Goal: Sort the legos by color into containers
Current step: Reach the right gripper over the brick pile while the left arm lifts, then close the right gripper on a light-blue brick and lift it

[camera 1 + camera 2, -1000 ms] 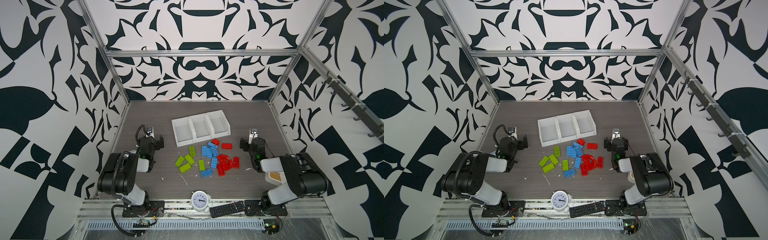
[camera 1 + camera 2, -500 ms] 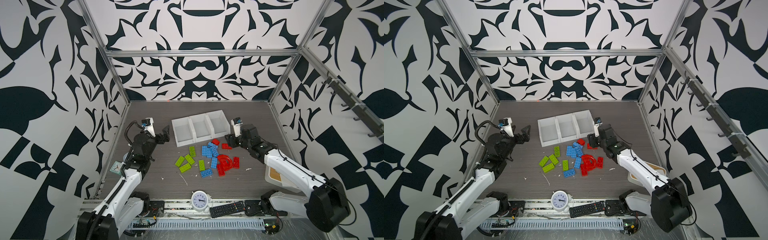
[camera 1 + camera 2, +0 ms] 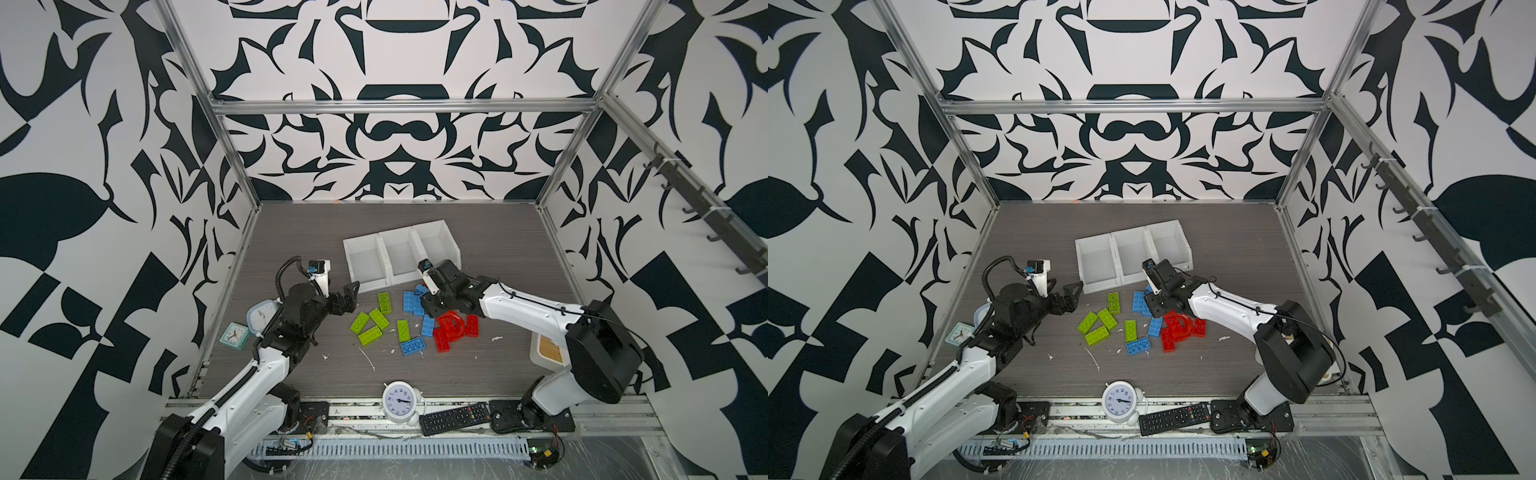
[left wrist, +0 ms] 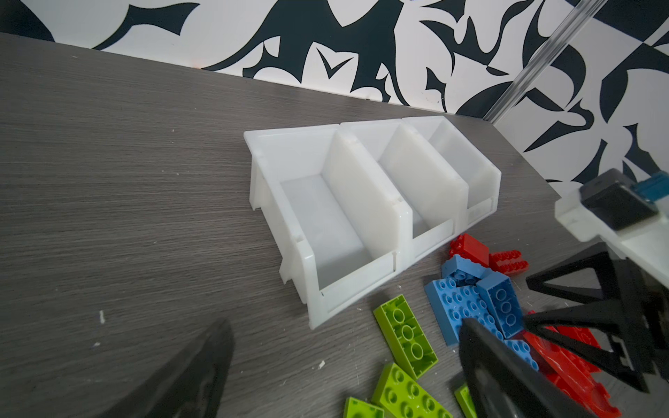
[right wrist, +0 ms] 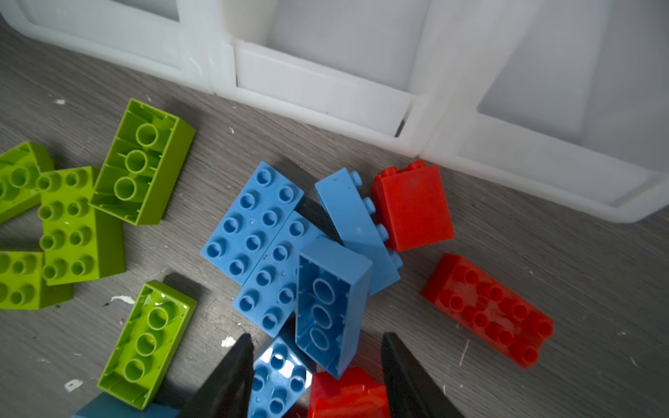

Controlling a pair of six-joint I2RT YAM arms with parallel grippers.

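Loosely scattered on the grey wood-grain worktop (image 3: 299, 232) just before the three smooth white plastic containers (image 4: 362, 191), the glossy studded legos (image 3: 409, 320) lie unsorted, while the right jaws, black and pointed, stand half-spread astride an upturned hollow blue brick (image 5: 329, 304) and the left jaws gape empty near the green bricks (image 3: 370, 328).

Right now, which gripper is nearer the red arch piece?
Right. The right gripper hangs over the blue bricks beside the red arch piece; the left gripper is farther off, past the green bricks.
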